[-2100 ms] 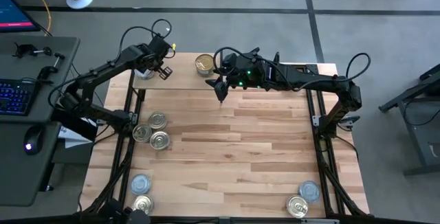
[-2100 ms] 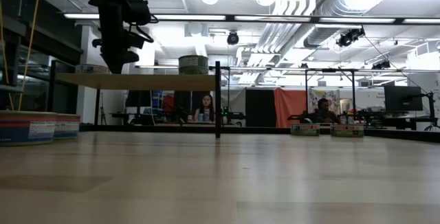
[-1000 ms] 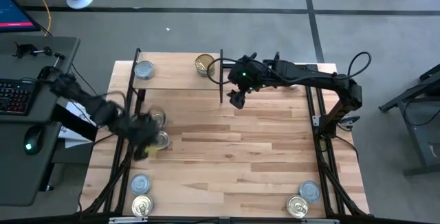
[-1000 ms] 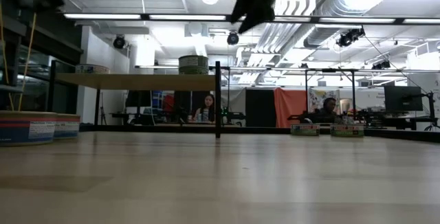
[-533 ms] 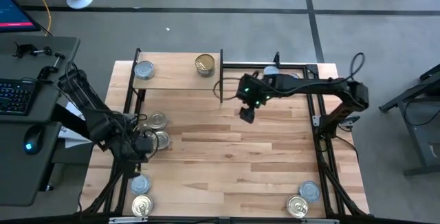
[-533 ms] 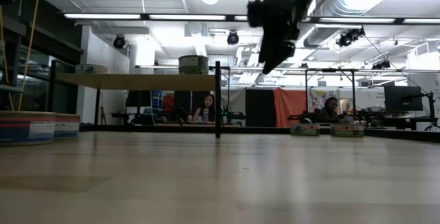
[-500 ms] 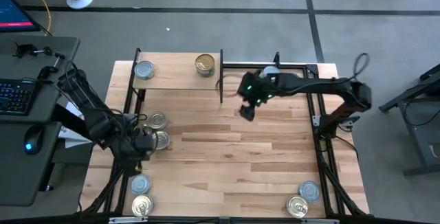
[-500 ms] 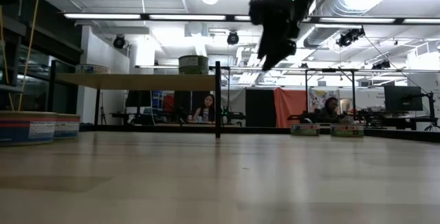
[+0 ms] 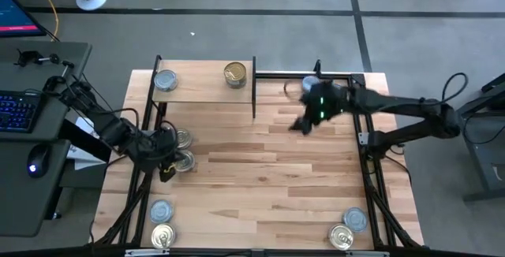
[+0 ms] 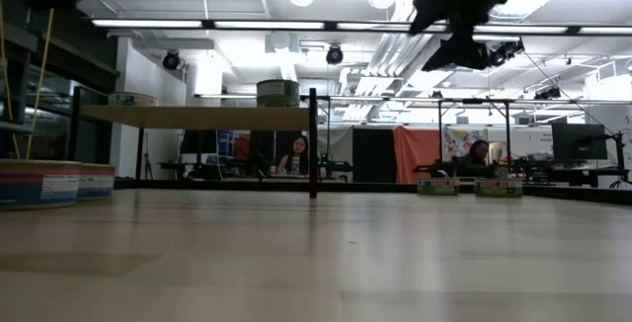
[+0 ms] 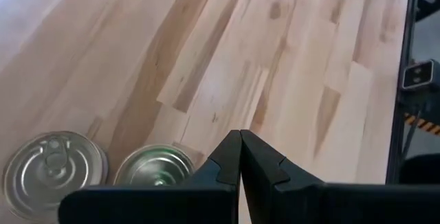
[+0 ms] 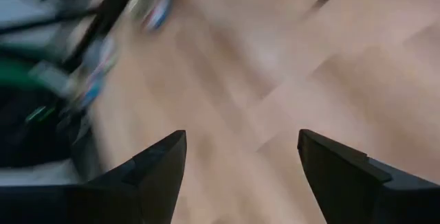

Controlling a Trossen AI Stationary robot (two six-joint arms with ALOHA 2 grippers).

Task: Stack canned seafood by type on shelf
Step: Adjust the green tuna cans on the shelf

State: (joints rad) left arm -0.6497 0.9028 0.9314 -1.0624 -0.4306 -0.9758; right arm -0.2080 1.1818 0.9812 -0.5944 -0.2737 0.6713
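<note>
The shelf (image 9: 201,90) stands at the table's far left, with a silver-blue tin (image 9: 166,80) and a gold-topped tin (image 9: 234,73) on its board. Three tins (image 9: 181,139) (image 9: 186,161) sit on the table in front of it. My left gripper (image 9: 166,172) hangs shut just beside them, holding nothing; its wrist view shows two of the tins (image 11: 55,165) (image 11: 155,170) below the shut fingers (image 11: 240,157). My right gripper (image 9: 300,124) is open and empty in the air over the table's far middle, and in the low view it (image 10: 456,21) is high up.
More tins stand at the near left (image 9: 161,210) (image 9: 163,235) and near right (image 9: 355,219) (image 9: 342,236) corners. One more (image 9: 312,82) shows by the far rail under the right arm. The shelf's black upright (image 9: 253,87) stands left of my right gripper. People sit in the room behind.
My right gripper has swung away from the shelf's right upright toward the table's right edge, rolling as it goes, and has stayed open. My left gripper has moved from the shelf to the three tins, still shut, while its wrist has turned.
</note>
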